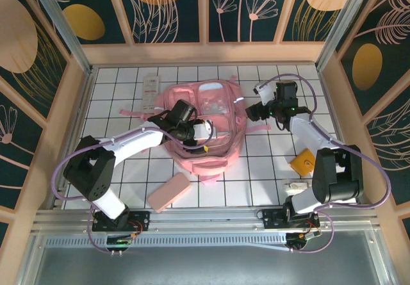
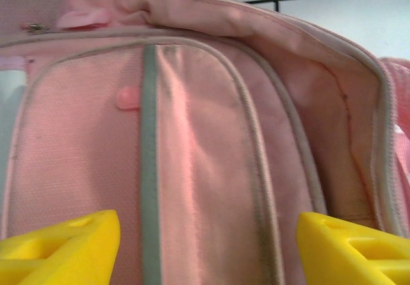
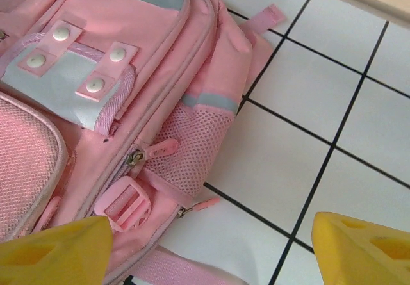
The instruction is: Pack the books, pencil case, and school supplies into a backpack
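Hanging over the middle of the backpack point(image 1: 221, 149), the left gripper point(image 2: 208, 256) has its jaws spread wide and released. Its two yellow fingers point(image 2: 61, 250) sit at the bottom corners of the left wrist view with only pink fabric and a grey strip point(image 2: 148, 170) beyond them, and nothing is clasped between. Whether the tips touch the cloth I cannot tell. The right gripper point(image 3: 206, 254) is likewise wide apart and empty, its yellow fingertips point(image 3: 362, 250) poised above white tiles just beside the bag's right flank, where a mesh pocket point(image 3: 192, 147) and a pink buckle point(image 3: 125, 205) show. The backpack lies flat in the middle of the table point(image 1: 269, 163), front pockets up. The pencil case point(image 1: 169, 191) lies on the tiles nearer the arms, just off the bag's lower left corner and apart from it. The clear packet point(image 1: 149, 91) lies at the far left of the bag, close to its upper corner. The orange square item point(image 1: 302, 162) rests to the right, close beside the right arm, and the tiny whitish item point(image 1: 296, 186) sits near that arm's base. The table is white tile with dark grid lines, edged by pale wooden framing. The walls point(image 1: 173, 9) carry dark teal panels with gold ovals and pale leaf and flower drawings, and a metal rail point(image 1: 205, 218) runs along the near edge.
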`<state>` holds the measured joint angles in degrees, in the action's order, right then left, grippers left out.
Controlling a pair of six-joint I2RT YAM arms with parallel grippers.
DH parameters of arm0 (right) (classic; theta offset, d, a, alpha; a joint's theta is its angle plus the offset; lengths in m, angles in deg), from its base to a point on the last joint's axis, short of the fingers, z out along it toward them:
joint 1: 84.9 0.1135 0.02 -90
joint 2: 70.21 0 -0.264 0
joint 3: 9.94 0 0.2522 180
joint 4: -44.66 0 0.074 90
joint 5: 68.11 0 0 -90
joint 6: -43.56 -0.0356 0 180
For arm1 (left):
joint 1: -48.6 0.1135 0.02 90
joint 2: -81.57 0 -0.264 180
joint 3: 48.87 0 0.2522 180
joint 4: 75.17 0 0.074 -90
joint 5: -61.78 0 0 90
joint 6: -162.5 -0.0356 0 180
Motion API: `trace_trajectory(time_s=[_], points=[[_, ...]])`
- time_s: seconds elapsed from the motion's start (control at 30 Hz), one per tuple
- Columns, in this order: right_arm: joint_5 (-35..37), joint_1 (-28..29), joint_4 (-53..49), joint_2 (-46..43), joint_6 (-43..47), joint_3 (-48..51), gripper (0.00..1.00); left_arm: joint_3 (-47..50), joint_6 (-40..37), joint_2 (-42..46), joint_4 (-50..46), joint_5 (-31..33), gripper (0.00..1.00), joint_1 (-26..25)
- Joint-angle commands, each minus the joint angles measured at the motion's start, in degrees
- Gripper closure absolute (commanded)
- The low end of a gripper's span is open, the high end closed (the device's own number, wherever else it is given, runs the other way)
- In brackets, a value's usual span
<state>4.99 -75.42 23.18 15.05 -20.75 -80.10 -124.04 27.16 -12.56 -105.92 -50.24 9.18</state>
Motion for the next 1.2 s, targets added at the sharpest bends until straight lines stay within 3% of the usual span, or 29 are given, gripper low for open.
trace_trajectory(time_s=[0.0, 0.13, 0.27, 0.3, 0.33, 0.37, 0.4, 0.47, 0.57, 0.6, 0.77, 0.8, 1.03, 1.17], points=[[-1.33, -0.27, 0.48, 0.31, 2.46, -1.1, 0.18, 1.33, -1.39, -0.39, -1.12, -0.36, 0.28, -1.58], [-0.63, -0.7, 2.27, -0.11, 2.84, -0.09, 0.18, 0.87, -1.45, -1.98, 0.35, 3.18, 0.3, -2.91], [-3.83, -0.51, 3.44, 1.01, 7.04, 0.8, 0.19, 1.17, -1.14, -3.72, 3.91, 10.7, 0.43, -3.32], [-7.96, -1.05, 3.07, 1.62, 9.79, 1.06, 0.2, 1.77, -1.74, -3.7, 5.39, 11.07, 0.46, -3.42], [-16.03, -1.91, -2.11, 2.3, 20.2, 0.61, 0.18, 2.89, -2.86, -3.66, 6.96, 10.04, 0.46, -3.4], [-19.5, -2.04, -6.76, 3.46, 29.46, -0.41, 0.19, 4.07, -3.91, -3.02, 8.56, 9.85, 0.47, -3.41], [-18.47, -2.01, -7.97, 5.55, 31.82, -1.97, 0.19, 4.82, -4.45, -2.29, 9.98, 10.49, 0.51, -3.39], [-17.8, -2.1, -12.2, 9.57, 38.73, -5.85, 0.22, 4.85, -4.64, -2.1, 10.52, 13.04, 0.6, -3.47], [-18.03, -2.1, -10.52, 13.16, 44.43, -8.43, 0.22, 3.43, -6.57, -2.31, 8.03, 15.63, 0.94, -3.4], [-18.43, -1.92, -9.64, 14.21, 46.62, -8.84, 0.22, 2.7, -6.69, -2.0, 7.2, 15.68, 1.0, -3.39], [-16.73, -0.13, -5.34, 18.8, 51.05, -11.17, 0.26, 3.69, -5.94, 4.5, 10.12, 12.62, 1.0, -3.44], [-16.63, -0.08, -5.09, 19.7, 50.99, -12.19, 0.31, 4.26, -6.23, 6.1, 11.18, 12.23, 1.0, -3.4], [-17.35, -0.08, -8.58, 23.77, 51.5, -17.9, 0.42, 4.27, -8.11, 9.31, 12.61, 10.27, 1.0, -3.29], [-19.18, -0.25, -13.15, 25.11, 52.17, -21.06, 0.62, 6.77, -8.62, 10.51, 16.19, 9.27, 1.0, -3.1]])
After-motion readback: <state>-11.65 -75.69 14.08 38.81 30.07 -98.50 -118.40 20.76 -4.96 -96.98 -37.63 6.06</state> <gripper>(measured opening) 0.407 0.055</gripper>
